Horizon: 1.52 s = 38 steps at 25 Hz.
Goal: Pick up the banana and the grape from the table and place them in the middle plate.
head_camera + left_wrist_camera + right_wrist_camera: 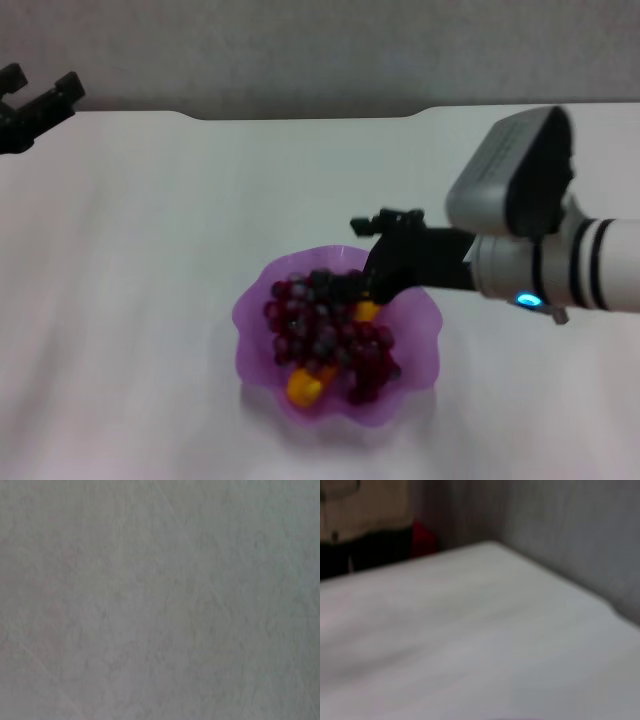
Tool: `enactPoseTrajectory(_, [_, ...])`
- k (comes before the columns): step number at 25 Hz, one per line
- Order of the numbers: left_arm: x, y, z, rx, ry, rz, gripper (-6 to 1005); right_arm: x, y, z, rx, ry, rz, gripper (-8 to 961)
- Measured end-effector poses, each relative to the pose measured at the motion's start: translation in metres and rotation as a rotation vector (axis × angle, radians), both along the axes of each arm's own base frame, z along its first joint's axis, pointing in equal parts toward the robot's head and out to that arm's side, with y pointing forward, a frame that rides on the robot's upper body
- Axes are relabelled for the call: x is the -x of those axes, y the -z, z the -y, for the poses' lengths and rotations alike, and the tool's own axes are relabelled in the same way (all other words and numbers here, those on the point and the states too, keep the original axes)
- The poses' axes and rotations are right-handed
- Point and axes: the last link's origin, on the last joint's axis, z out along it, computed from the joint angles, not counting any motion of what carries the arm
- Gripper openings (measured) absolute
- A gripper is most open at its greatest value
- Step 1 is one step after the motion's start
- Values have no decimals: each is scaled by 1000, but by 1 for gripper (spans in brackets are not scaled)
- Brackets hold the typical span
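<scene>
The light purple middle plate [422,345] sits on the white table [150,250] near its front middle. The dark red grape [325,335] bunch lies in the plate on top of the banana [308,385]. Only the banana's yellow-orange ends show from under the bunch. My right gripper [340,287] reaches in from the right and sits low over the plate's far rim, at the upper end of the grape bunch. Whether it touches the bunch I cannot tell. My left gripper [38,100] is parked open at the far left, by the wall. Neither wrist view shows the plate or the fruit.
A grey wall [320,50] runs along the table's far edge. The left wrist view holds only the grey wall [160,600]. The right wrist view shows the table [470,630], the wall [570,540] and a red object [422,537] beyond the table's corner.
</scene>
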Motion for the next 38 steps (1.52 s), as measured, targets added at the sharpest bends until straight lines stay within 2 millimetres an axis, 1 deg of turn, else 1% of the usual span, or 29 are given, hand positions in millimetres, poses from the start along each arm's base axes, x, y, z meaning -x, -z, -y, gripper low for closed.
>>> enactPoseTrajectory(1, [0,0,0,1,0,-1,877,5,-11,2,-34,-17,-24,886])
enactPoseTrajectory(2, [0,1,0,2,0,-2,877,6,-16,3,-52,-22,-35,885])
enactPoseTrajectory(3, [0,1,0,2,0,-2,877,6,-16,3,-52,-22,-35,885])
enactPoseTrajectory(4, [0,1,0,3,0,-4,877,8,-27,3,-87,-26,-54,885])
enactPoseTrajectory(5, [0,1,0,5,0,-6,877,8,-27,3,-87,-26,-54,884])
enactPoseTrajectory(6, [0,2,0,7,1,-8,877,8,-33,3,-105,-25,-63,884])
enactPoseTrajectory(13, [-1,3,-1,13,0,-13,877,1,-63,2,-198,-5,-155,886])
enactPoseTrajectory(15, [-2,2,-1,14,2,-19,877,-3,-75,2,-236,4,-202,886])
enactPoseTrajectory(16, [-2,2,-1,14,3,-21,877,-8,-87,3,-289,10,-235,886])
enactPoseTrajectory(17, [-2,2,-1,14,5,-26,877,-8,-87,3,-289,10,-235,886])
enactPoseTrajectory(22, [-5,4,0,20,13,-34,877,-26,-119,11,-476,40,-264,885])
enactPoseTrajectory(25, [-4,4,1,20,10,-36,877,-39,-133,12,-574,75,-266,885])
enactPoseTrajectory(26, [-3,4,1,19,10,-37,877,-50,-141,12,-649,109,-256,885])
enactPoseTrajectory(27, [-3,4,1,19,10,-38,877,-55,-145,12,-682,126,-247,885])
enactPoseTrajectory(31, [-3,4,1,17,10,-41,876,-78,-153,11,-793,198,-196,884])
enactPoseTrajectory(32, [-3,4,1,17,10,-43,876,-78,-153,11,-793,198,-196,884])
enactPoseTrajectory(33, [-3,3,1,15,10,-45,876,-91,-154,10,-821,235,-180,884])
enactPoseTrajectory(35, [-2,3,1,11,10,-53,876,-103,-155,9,-828,268,-180,884])
enactPoseTrajectory(36, [-2,4,1,9,9,-56,876,-103,-155,9,-828,268,-180,884])
enactPoseTrajectory(38, [-2,4,1,6,10,-62,876,-115,-156,8,-828,293,-195,884])
